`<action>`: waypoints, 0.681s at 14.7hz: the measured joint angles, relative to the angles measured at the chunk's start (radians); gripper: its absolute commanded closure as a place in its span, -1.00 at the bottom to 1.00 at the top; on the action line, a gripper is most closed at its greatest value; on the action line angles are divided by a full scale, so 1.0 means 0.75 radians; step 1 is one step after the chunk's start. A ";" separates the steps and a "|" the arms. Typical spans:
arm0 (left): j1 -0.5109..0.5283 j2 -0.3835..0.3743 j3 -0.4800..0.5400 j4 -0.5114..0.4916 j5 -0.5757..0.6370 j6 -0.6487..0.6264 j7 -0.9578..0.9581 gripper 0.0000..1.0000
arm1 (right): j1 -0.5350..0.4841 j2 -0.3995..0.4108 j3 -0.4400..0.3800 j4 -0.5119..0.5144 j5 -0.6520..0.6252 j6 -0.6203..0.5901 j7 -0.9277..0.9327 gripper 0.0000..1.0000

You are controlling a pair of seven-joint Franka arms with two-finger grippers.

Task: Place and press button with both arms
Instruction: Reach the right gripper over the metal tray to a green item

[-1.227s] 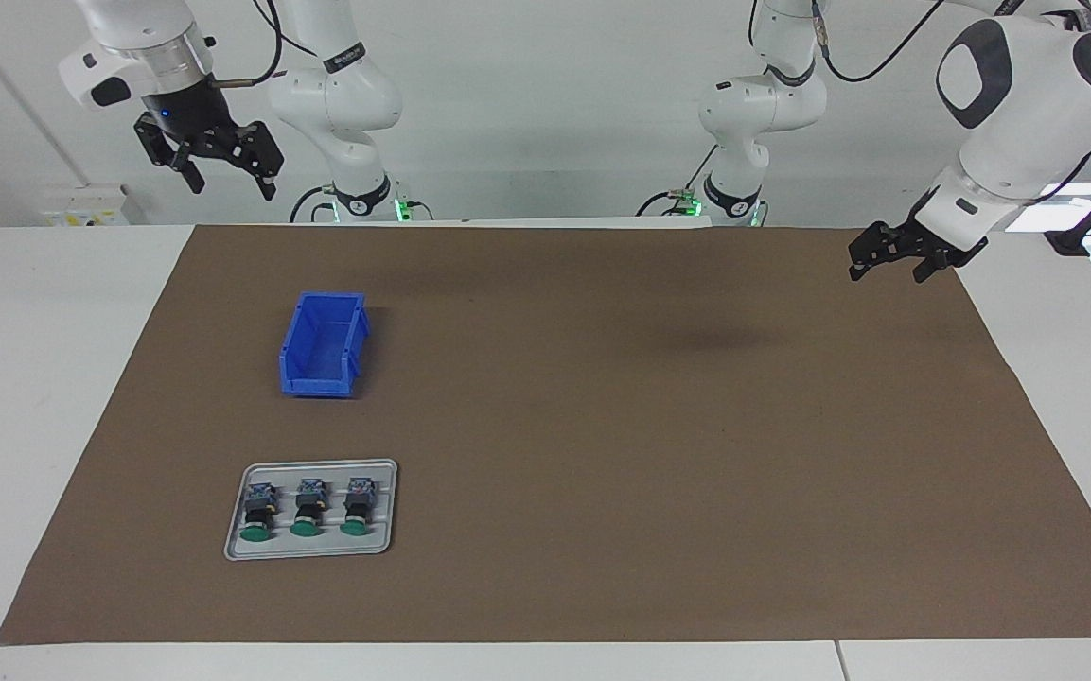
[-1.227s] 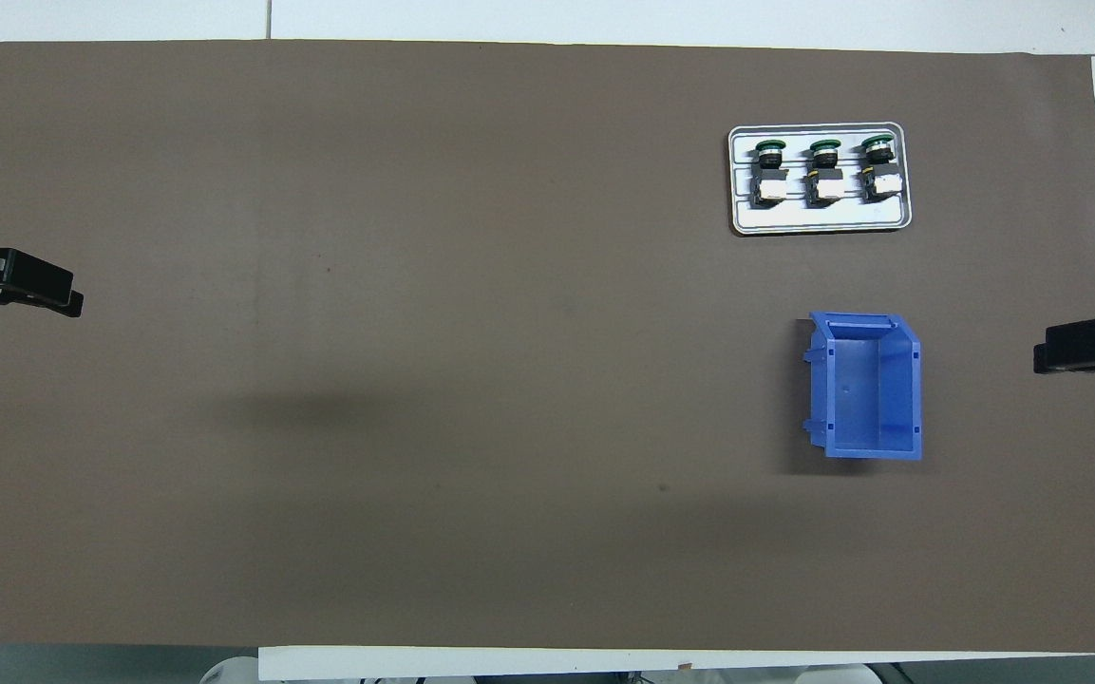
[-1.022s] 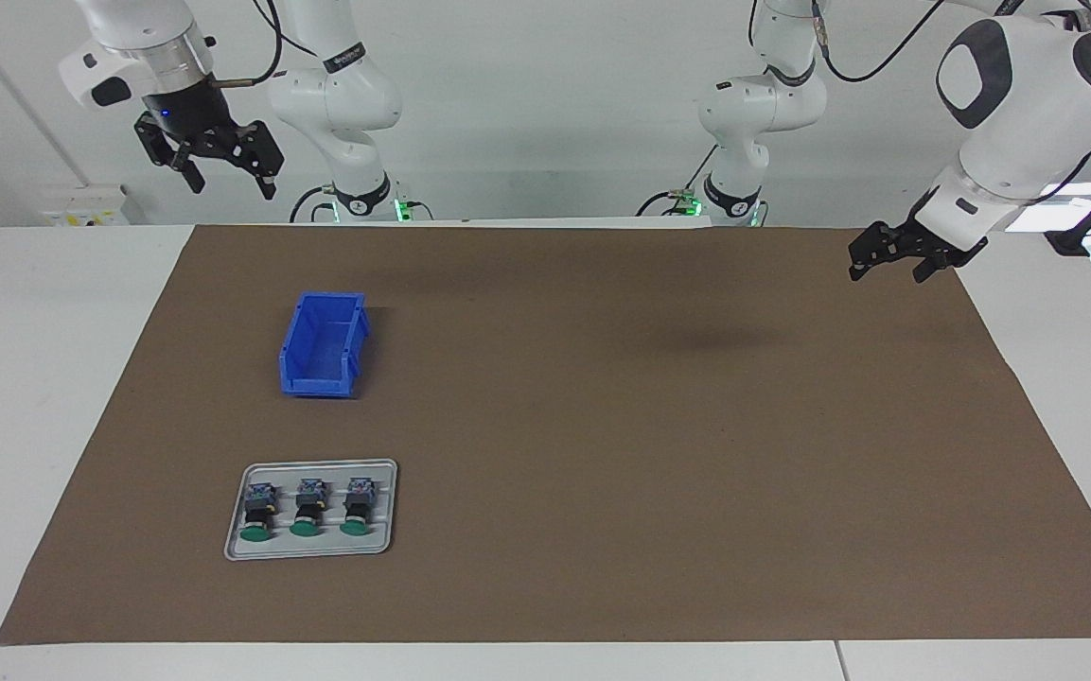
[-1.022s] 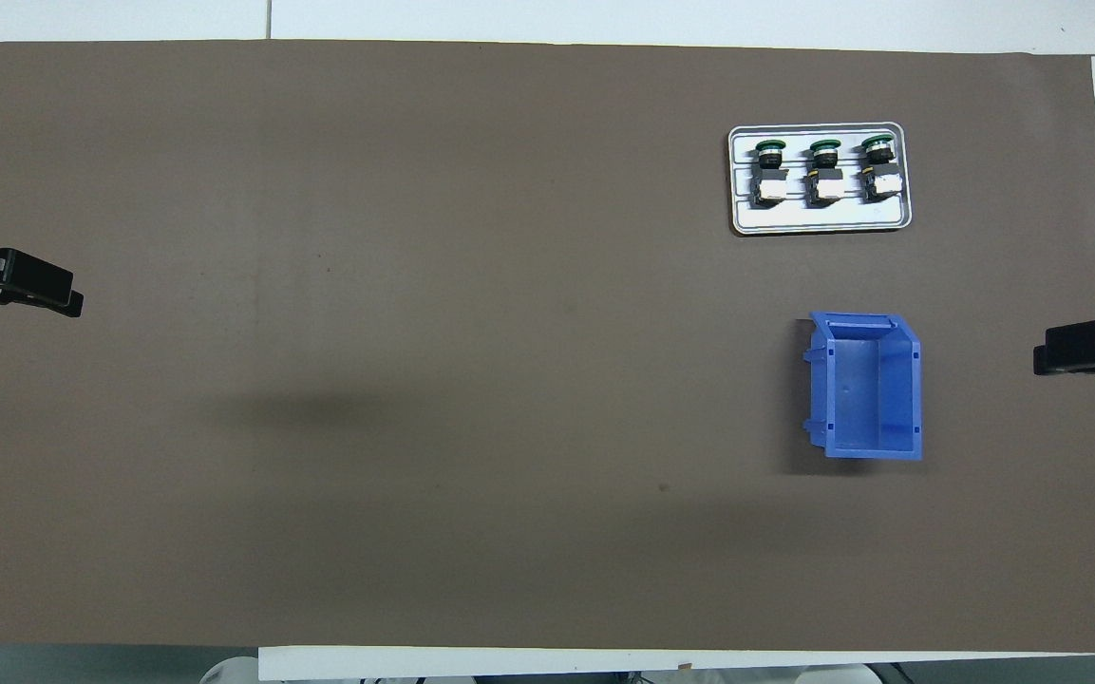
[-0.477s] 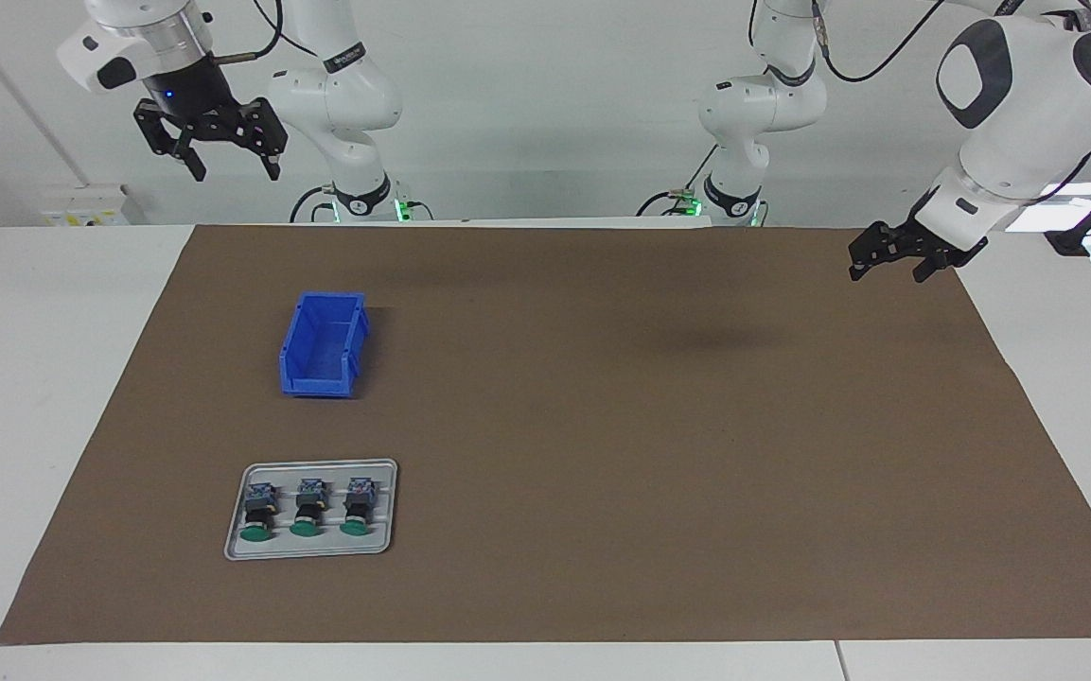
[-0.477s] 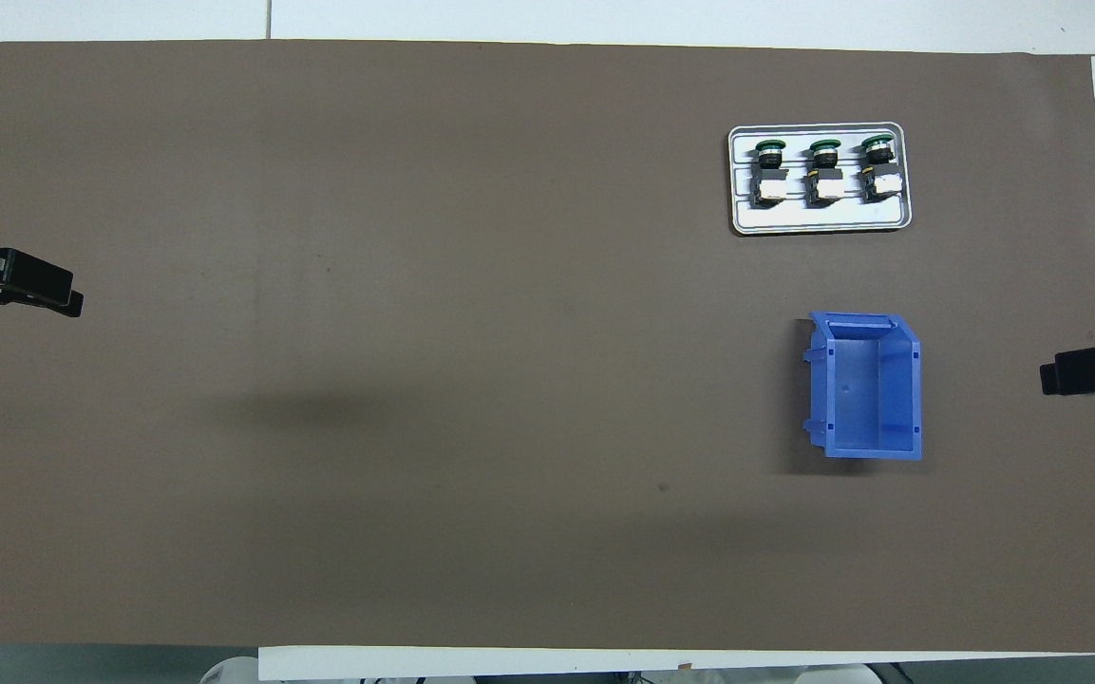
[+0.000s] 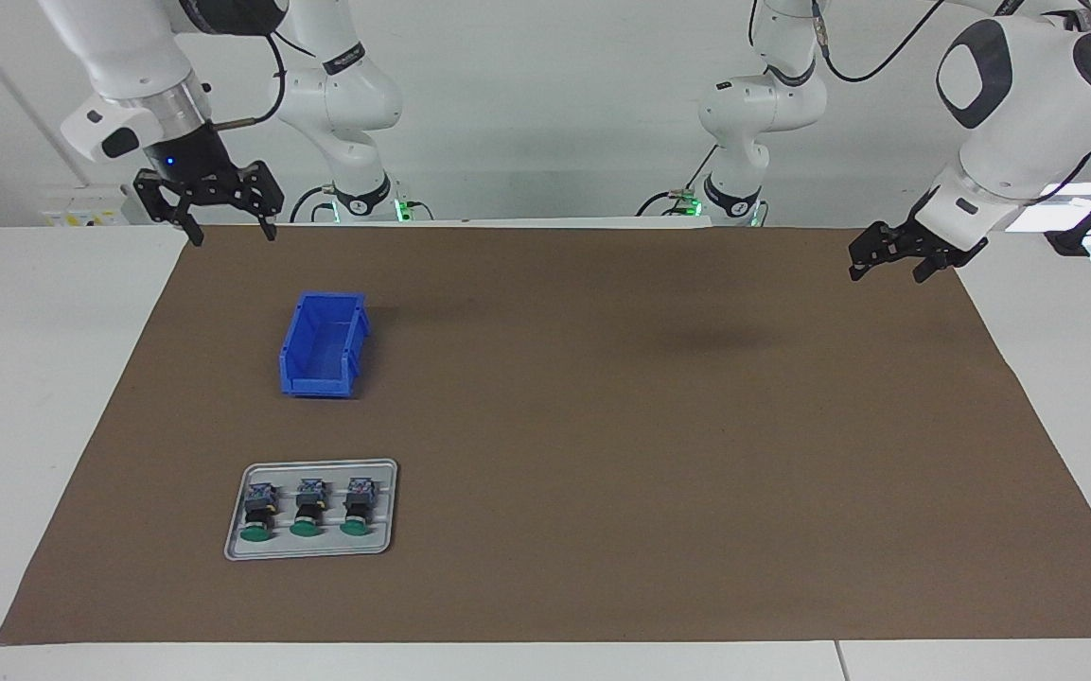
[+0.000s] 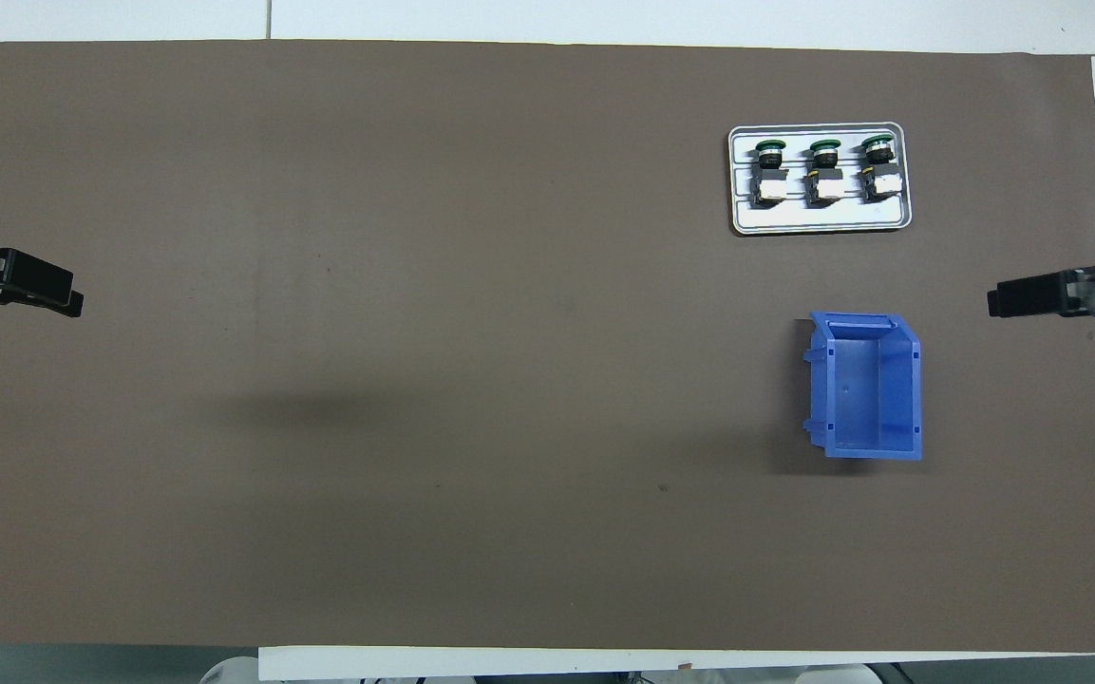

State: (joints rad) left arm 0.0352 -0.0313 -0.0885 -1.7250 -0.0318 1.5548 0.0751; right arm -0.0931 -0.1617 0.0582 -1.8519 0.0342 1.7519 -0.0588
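Lying flat: 3 round-capped buttons [image 7: 304, 511] in rimmed rectangular tray [image 7: 233, 544].

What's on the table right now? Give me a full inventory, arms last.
buttons: three, green caps, black collars, lying in a row in the tray
tray: one, light grey, farther from the robots than the bin, toward the right arm's end
bin: one, blue, empty, on the mat
mat: one, brown, covering most of the table
table: one, white
right gripper: black, open, holding nothing, raised over the mat's edge at the right arm's end
left gripper: black, open, holding nothing, waiting over the mat's edge at the left arm's end
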 measured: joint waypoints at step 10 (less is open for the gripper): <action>0.000 0.000 0.000 0.000 0.000 0.000 0.000 -1.00 | 0.104 0.395 0.077 -0.011 -0.001 0.432 0.321 -0.86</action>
State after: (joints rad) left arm 0.0352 -0.0313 -0.0885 -1.7250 -0.0318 1.5548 0.0752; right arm -0.0150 0.1343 0.1159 -1.8602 0.0337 2.0760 0.1820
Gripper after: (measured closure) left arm 0.000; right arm 0.070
